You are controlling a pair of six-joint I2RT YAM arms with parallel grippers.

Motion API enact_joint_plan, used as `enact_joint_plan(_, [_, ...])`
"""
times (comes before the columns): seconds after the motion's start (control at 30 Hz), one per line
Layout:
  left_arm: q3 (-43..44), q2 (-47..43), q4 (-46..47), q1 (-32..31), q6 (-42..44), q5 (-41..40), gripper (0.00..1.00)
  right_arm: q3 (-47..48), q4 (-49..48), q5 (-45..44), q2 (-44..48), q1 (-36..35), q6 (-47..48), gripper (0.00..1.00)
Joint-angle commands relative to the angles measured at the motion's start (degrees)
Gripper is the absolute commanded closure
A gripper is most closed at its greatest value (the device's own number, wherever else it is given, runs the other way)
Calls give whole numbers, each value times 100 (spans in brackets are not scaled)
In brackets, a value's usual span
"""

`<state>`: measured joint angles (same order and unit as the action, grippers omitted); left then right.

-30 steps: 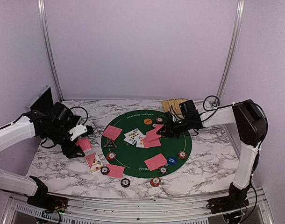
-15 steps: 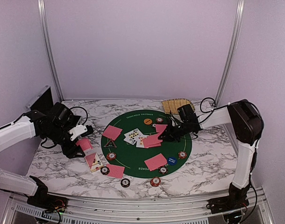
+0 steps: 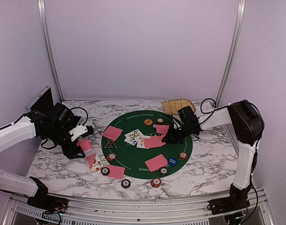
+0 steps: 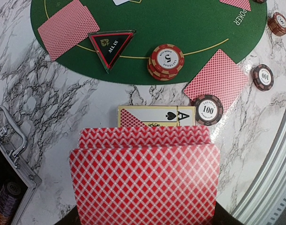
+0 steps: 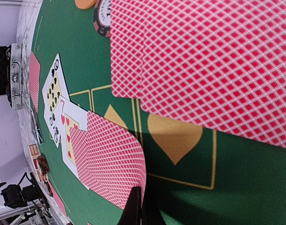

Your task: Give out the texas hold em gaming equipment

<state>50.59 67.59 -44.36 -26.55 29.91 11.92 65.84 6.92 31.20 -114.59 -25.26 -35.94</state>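
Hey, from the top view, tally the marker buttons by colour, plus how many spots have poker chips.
Orange button: 1
Blue button: 1
Black triangle button: 1
Chip spots: 7
Total: 10

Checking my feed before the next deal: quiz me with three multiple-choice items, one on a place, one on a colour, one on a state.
1. The black-triangle marker lies: A on bare marble; B on the green mat; C on a face-up card.
2. The round marker button nearest the woven tray is: A blue; B green; C orange.
3. The left tool is: A holding a red-backed card stack; B empty; C holding a chip.
B: green felt surrounds it. C: its top shows orange. A: the stack fills its wrist view.
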Motion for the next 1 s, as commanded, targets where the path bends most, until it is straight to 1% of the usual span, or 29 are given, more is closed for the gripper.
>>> enact_joint_plan(0.0, [118,61,37,43,-36,18,100,70,342,-440,-154,-63,176,100])
enact_joint_plan(0.2, [100,69,37,88,-40,31,100,396,810,-860,-270,-275,333,100])
enact_joint_plan(0.23, [105,66,41,92,-44,22,100,461,910,-975,-287,-312,368,99])
enact_joint_plan(0.27, [109,67,39,96,-47,22,100,532,1025,-1132,-304,-355,397,95])
enact_joint_plan(0.37, [122,74,46,122,-60,20,100,730,1348,-1510,-327,-468,507,91])
enact_joint_plan(0.43, [133,71,44,136,-56,-9,100,827,1537,-1761,-319,-532,578,85])
enact_joint_plan(0.63, [133,58,42,167,-56,-114,100,1044,1931,-2185,-308,-645,704,69])
enact_joint_plan(0.83, [118,4,46,180,-122,-112,100,1284,2350,-2508,-316,-763,831,62])
enact_joint_plan(0.97, [101,-54,43,185,-177,-98,100,1220,2442,-2480,-221,-832,843,62])
